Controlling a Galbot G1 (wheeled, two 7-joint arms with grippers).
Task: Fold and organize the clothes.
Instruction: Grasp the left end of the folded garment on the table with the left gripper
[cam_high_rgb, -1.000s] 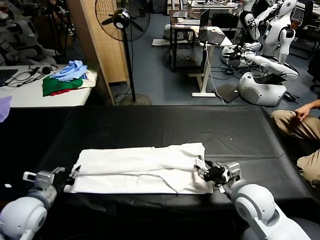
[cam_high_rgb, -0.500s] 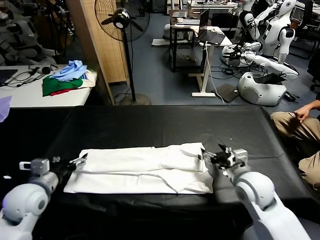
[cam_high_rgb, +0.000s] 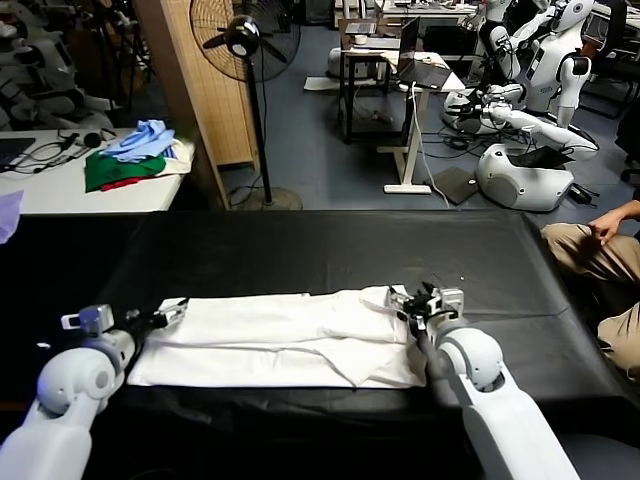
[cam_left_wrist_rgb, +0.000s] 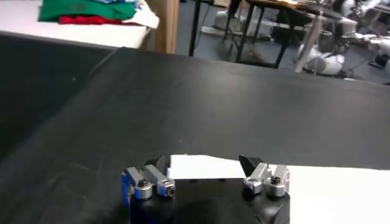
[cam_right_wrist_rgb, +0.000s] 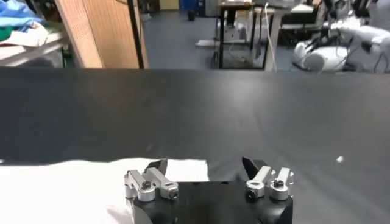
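Honestly, both grippers, left (cam_high_rgb: 172, 309) and right (cam_high_rgb: 408, 301), sit spread over the white T-shirt's (cam_high_rgb: 280, 338) far corners; pinch both evenly before folding.

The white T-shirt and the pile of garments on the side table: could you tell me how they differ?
The white T-shirt lies folded flat on the black table; the pile of garments sits heaped on the white side table. The T-shirt is one plain colour; the pile mixes light blue, green and red. Both are clothing.
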